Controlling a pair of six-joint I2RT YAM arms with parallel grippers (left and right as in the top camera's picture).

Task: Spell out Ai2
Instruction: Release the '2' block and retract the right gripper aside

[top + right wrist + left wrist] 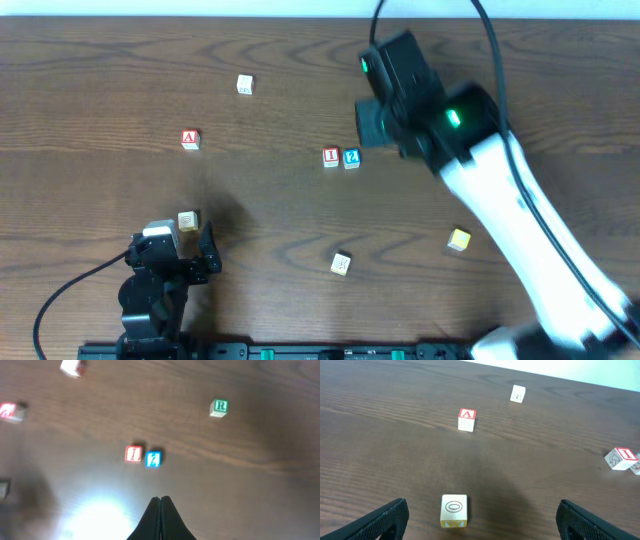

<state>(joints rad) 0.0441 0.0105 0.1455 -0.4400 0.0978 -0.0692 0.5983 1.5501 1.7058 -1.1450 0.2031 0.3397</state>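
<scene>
I see a red-lettered wooden A block (190,139) well left of the red I block (331,157) and blue 2 block (351,157), which sit side by side. My left gripper (482,510) gapes empty; my right gripper (160,505) is pinched closed.

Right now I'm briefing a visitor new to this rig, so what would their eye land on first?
First the right arm, big, white and black with green lights, stretched over the right side of the table. Next the red I block and blue 2 block side by side mid-table, with the red A block alone well to their left.
</scene>
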